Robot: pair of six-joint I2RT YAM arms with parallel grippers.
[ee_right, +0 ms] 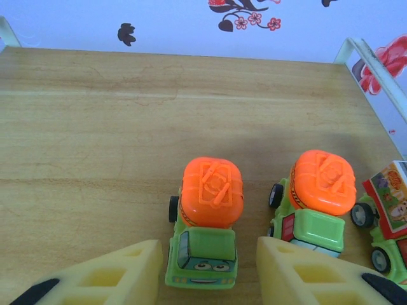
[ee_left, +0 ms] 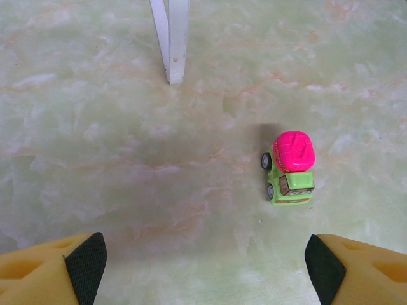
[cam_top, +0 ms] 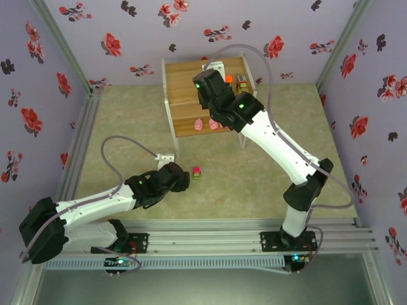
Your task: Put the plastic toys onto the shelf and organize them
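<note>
On the top board of the shelf (ee_right: 95,127) an orange-topped green truck (ee_right: 206,216) stands between the fingers of my right gripper (ee_right: 206,244). The gripper is open, with a gap on the truck's right side. A second orange-topped truck (ee_right: 316,197) and one with a red picture-sided box on top stand to its right. Three pink pig figures (cam_top: 212,124) sit on the lower board. A magenta-topped green truck (ee_left: 290,168) stands on the floor, ahead and to the right of my left gripper (ee_left: 205,257), which is wide open and holds nothing.
A white shelf leg (ee_left: 172,41) stands on the marbled green floor (ee_left: 127,159), far ahead and left of the magenta truck. Floral walls (cam_top: 38,95) close the workspace on three sides. My right arm (cam_top: 280,146) reaches over the shelf's right end.
</note>
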